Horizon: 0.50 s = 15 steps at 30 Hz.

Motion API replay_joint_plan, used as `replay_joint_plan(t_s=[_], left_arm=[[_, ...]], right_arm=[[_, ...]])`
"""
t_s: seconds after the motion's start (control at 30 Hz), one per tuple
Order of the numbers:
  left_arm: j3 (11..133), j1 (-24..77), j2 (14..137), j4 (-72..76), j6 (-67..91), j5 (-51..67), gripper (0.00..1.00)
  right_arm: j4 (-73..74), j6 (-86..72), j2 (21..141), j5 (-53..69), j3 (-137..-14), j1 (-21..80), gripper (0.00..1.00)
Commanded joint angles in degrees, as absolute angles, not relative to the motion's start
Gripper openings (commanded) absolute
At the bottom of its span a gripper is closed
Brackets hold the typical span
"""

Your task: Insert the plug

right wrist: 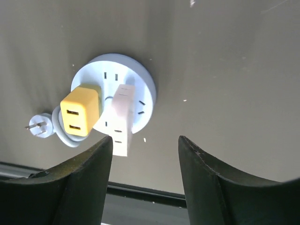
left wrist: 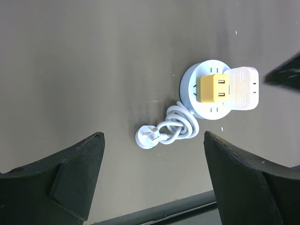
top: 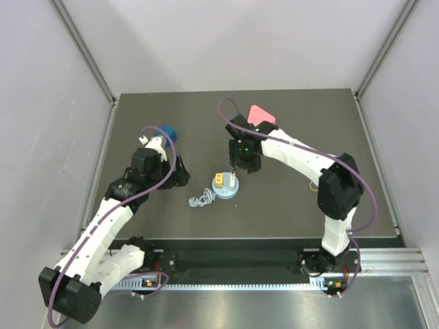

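Note:
A round pale-blue socket hub (top: 226,190) lies mid-table, also in the left wrist view (left wrist: 193,89) and right wrist view (right wrist: 143,77). A yellow plug (top: 218,180) (left wrist: 215,88) (right wrist: 79,110) and a white plug (top: 232,181) (left wrist: 244,87) (right wrist: 122,119) stand in it side by side. Its coiled white cord (top: 202,199) (left wrist: 180,123) ends in a loose plug (left wrist: 147,136). My left gripper (top: 182,171) (left wrist: 152,180) is open and empty, left of the hub. My right gripper (top: 243,164) (right wrist: 145,176) is open and empty, just behind the hub.
A blue object (top: 169,131) lies at the back left behind my left arm. A pink object (top: 261,113) lies at the back behind my right arm. The dark mat's front edge (top: 274,238) runs near the arm bases.

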State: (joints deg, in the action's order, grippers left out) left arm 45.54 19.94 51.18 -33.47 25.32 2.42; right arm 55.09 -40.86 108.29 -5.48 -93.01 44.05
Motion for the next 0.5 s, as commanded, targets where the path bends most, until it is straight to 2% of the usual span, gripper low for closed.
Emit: replay_joint_plan(t_s=[0.0,0.03,0.2,0.47], left_arm=[[45.5,20.1,50.8,-31.7,24.6,1.2,0.91],[45.5,20.0,50.7,-31.6,24.6,1.1,0.91],[45.2,20.1,51.1,-30.5,25.1,1.2,0.9],[45.3,20.0,52.3,-29.5,27.0,5.0,0.89]], right_arm=[[52.8,-37.1,103.0,-3.3,-91.1,40.4,0.57],[51.1,-36.7,102.6,-2.4,-89.7,39.6,0.56],[45.8,-32.7,102.5,2.4,-87.4,33.9,0.35],[40.7,-26.2,110.5,3.4,-88.7,32.9,0.3]])
